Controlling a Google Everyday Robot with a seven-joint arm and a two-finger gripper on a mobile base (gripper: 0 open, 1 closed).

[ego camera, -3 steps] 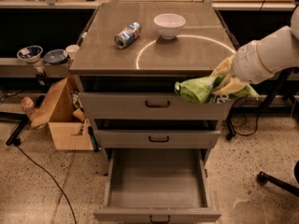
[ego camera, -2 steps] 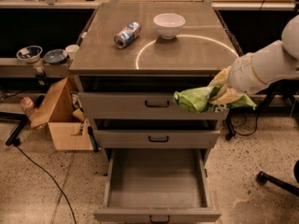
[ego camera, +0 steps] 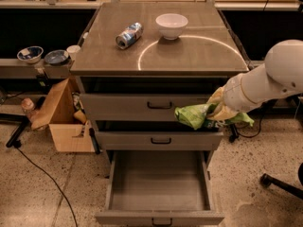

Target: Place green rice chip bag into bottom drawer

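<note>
My gripper (ego camera: 214, 110) is shut on the green rice chip bag (ego camera: 193, 116), a crumpled bright-green foil bag. It holds the bag in the air in front of the cabinet's right side, level with the gap between the top and middle drawers. The white arm (ego camera: 265, 82) reaches in from the right. The bottom drawer (ego camera: 158, 183) is pulled open below, a wide shallow grey tray with a bare floor and a dark handle on its front. The bag hangs above the drawer's back right part.
On the cabinet top (ego camera: 189, 51) stand a white bowl (ego camera: 171, 25) and a lying blue-silver can (ego camera: 129, 35). The two upper drawers are shut. An open cardboard box (ego camera: 64, 115) sits on the floor at left, bowls on a shelf (ego camera: 42, 56) behind it. A chair base (ego camera: 281, 183) is at right.
The gripper with the green bag has moved down and a little to the left, from beside the top drawer towards the middle drawer's level. The drawer has not moved.
</note>
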